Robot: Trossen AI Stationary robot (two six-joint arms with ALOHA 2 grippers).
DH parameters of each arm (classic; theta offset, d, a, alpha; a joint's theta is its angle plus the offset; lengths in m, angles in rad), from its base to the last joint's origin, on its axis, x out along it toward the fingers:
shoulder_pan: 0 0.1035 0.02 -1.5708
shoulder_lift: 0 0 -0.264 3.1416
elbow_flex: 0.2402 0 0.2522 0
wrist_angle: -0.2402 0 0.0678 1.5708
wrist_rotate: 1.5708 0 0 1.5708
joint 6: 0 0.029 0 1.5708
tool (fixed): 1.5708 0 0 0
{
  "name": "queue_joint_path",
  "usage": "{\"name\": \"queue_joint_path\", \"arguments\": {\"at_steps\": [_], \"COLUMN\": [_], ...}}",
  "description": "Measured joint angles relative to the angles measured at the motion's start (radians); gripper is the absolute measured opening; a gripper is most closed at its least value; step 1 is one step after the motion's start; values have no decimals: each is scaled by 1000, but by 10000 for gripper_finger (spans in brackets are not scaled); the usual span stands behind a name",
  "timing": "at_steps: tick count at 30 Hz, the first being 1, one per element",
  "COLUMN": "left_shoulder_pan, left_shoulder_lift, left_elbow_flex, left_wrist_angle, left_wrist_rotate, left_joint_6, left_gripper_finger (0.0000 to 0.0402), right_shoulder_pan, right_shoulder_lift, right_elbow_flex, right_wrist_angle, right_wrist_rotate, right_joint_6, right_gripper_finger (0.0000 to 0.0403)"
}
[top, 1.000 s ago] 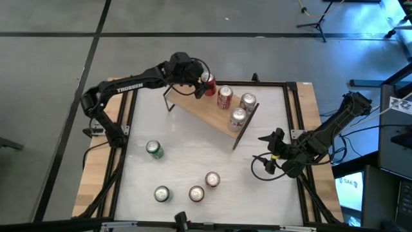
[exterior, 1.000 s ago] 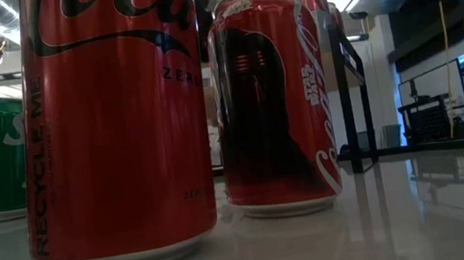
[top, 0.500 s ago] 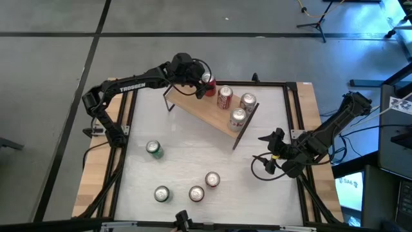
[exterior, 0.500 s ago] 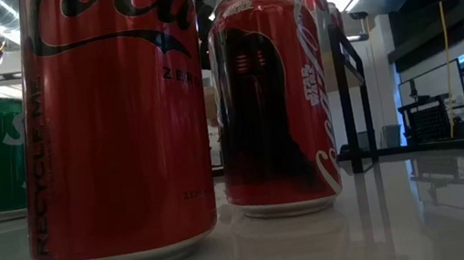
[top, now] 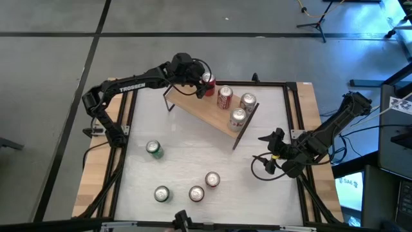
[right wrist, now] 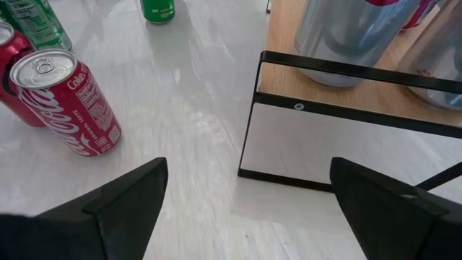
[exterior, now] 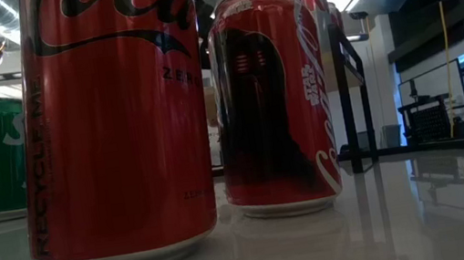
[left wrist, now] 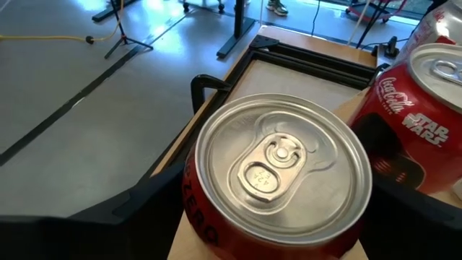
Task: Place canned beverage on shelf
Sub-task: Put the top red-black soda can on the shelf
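The shelf, a light-wood board on black legs, stands slantwise at the table's far side. A red can stands upright on its far-left end, next to a red can and two silver cans. My left gripper is shut on the end can. My right gripper hangs open off the shelf's right end, with nothing between its fingers. My left gripper has the end can's wall between its two fingers, one on each side, just below the rim. It comes slanting down from the table's left. The can stands upright with its base on the shelf board.
Several loose cans stand on the white table: a green one at the left and three near the front. Two red cans fill the low view. A black frame edges the table.
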Motion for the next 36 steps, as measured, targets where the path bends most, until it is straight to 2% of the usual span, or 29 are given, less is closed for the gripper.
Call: {"name": "queue_joint_path", "arguments": {"at_steps": [22, 27, 29, 36], "left_shoulder_pan": [0, -6, -5, -8], "left_shoulder_lift": [0, 0, 0, 0], "left_elbow_flex": [0, 0, 0, 0], "left_wrist_angle": [-5, -11, -19, -19], "left_wrist_rotate": [-8, -143, -158, -97], "left_joint_6": [0, -90, -132, -107], "left_gripper_finger": [337, 337, 337, 337], "right_shoulder_pan": [0, 0, 0, 0], "right_shoulder_lift": [0, 0, 0, 0], "right_elbow_flex": [0, 0, 0, 0], "right_wrist_angle": [0, 0, 0, 0], "right_wrist_rotate": [-1, -1, -1, -3], "right_joint_6": [0, 0, 0, 0], "right_gripper_finger": [381, 381, 381, 381]}}
